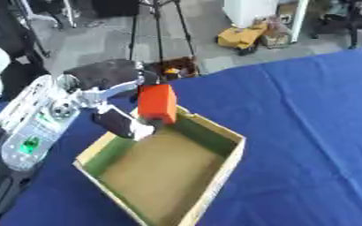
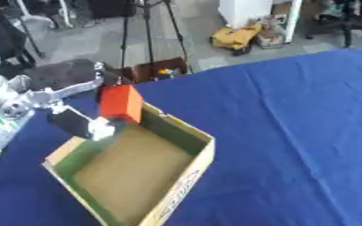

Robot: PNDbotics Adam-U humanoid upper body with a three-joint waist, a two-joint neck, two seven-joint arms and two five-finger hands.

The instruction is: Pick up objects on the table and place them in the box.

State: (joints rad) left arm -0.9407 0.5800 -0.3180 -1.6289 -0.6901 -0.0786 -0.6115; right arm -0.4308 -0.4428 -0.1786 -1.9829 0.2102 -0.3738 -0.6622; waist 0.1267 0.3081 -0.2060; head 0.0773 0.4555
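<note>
Left hand carries an orange block over the box's far corner.

Left eye view: the left hand (image 1: 126,112) reaches in from the left with fingers and thumb clasped round the orange block (image 1: 157,104), held upright above the far-left rim of the cardboard box (image 1: 227,161), probably so it clears the wall before being lowered. Right eye view: the block hangs just inside that corner, over the bare brown floor of the box; the blue table (image 2: 292,114) around shows nothing else to collect. The right hand appears in neither view.
</note>
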